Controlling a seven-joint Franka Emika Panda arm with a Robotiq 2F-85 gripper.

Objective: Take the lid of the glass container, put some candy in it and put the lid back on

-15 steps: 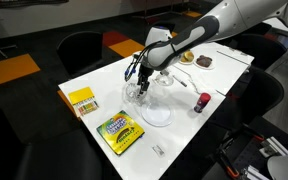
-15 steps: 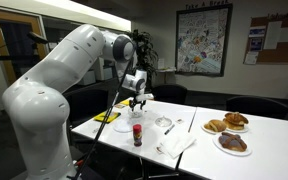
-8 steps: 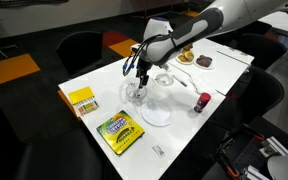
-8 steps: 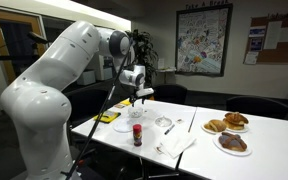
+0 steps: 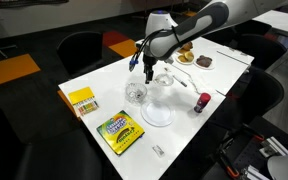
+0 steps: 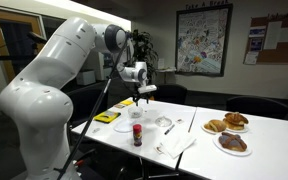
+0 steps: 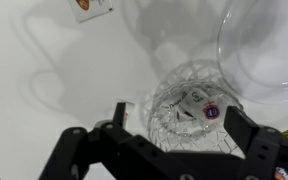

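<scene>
In an exterior view the arm (image 5: pixel 199 22) reaches in from the upper right of the frame, bends at the wrist near the top centre, and points its gripper (image 5: pixel 143 68) downward, just left of centre. In an exterior view the big white arm (image 6: pixel 54 70) fills the left half of the frame, curving up and over to the gripper (image 6: pixel 144 95), which hangs at mid-height near the centre. In the wrist view the gripper (image 7: pixel 177 125) comes in from the bottom edge, its two dark fingers (image 7: pixel 120 116) spread wide apart.
</scene>
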